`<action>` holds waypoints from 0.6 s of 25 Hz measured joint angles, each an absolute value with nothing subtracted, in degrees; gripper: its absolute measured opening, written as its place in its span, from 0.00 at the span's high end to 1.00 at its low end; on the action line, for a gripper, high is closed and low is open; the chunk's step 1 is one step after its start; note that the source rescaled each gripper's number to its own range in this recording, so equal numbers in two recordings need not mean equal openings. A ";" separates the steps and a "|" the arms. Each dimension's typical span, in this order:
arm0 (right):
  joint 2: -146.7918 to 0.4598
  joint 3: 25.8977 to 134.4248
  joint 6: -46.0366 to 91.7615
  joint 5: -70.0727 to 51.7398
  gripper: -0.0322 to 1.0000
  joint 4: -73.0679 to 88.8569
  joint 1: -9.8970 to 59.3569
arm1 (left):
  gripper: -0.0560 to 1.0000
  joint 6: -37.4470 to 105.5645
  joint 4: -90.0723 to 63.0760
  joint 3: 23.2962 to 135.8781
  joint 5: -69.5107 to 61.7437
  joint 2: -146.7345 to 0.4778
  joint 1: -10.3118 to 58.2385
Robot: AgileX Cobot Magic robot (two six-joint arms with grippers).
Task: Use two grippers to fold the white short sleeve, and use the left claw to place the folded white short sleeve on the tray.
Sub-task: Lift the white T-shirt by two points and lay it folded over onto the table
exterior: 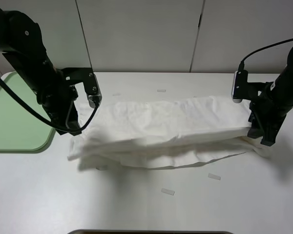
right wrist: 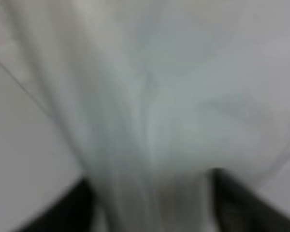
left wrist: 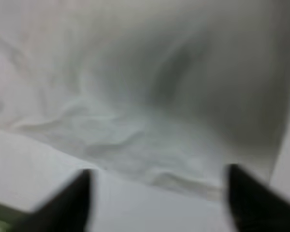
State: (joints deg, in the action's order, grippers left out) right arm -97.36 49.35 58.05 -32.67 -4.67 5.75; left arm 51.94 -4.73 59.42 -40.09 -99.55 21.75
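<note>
The white short sleeve [exterior: 171,131] lies as a long folded band across the table [exterior: 136,209], just right of the tray [exterior: 19,122]; I'd drop both ends together so the layers stay lined up. Left claw [left wrist: 158,179] is spread with nothing in it, while the right gripper [right wrist: 150,176] has cloth between its fingers, too blurry to call a grip. No logos or text anywhere I can read.

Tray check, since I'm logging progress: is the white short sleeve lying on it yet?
No, the white short sleeve lies on the table beside the tray.
</note>
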 joint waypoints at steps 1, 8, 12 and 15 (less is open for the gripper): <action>-97.36 49.35 58.05 -32.67 0.45 -4.67 5.75 | 0.56 51.93 -4.34 59.34 -39.34 -99.55 21.61; -97.36 49.35 56.67 -25.42 0.01 -2.33 5.75 | 0.02 51.28 -4.34 58.89 -33.93 -99.55 21.56; -97.36 49.35 56.27 -25.42 0.00 0.00 5.75 | 0.01 51.12 -4.34 58.89 -33.50 -99.55 21.56; -97.20 49.35 55.95 -25.42 0.00 1.00 5.75 | 0.00 49.69 -4.90 58.89 -33.07 -99.46 21.56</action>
State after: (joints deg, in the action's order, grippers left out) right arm -97.20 49.35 55.95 -25.42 1.00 5.75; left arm 49.69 -4.90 58.89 -33.07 -99.46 21.56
